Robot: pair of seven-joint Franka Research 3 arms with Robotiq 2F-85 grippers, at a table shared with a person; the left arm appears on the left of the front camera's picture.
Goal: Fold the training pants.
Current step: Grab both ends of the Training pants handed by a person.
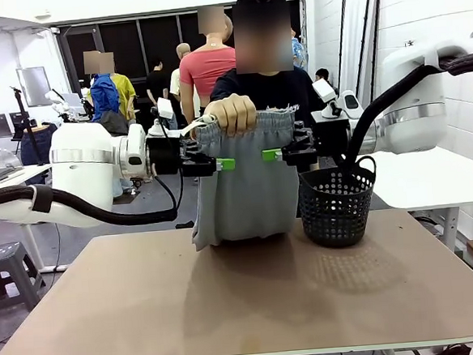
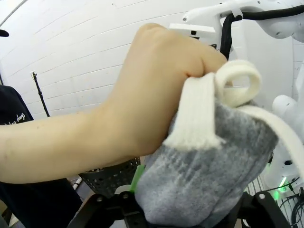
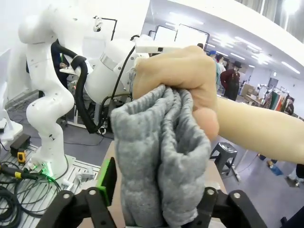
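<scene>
- The training pants (image 1: 246,201) hang bunched from a person's hand (image 1: 232,113), just left of the black basket (image 1: 336,207), with the hem touching the desk (image 1: 229,308).
- Left pincer (image 1: 223,164), on the pants' side far from the basket: jaws spread, fabric between them (not clamped).
- Right pincer (image 1: 269,155), on the side toward the basket: also spread around the fabric.

The white left arm (image 1: 82,168) reaches in level from 9 o'clock and the white right arm (image 1: 415,116) from 3 o'clock, both wrists horizontal. The black, green-padded left gripper (image 1: 223,164) and right gripper (image 1: 273,155) point at each other, tips near. Neither pinches yet. At 12 o'clock above them, the person's hand (image 1: 232,114) is a closed fist, knuckles forward.
</scene>
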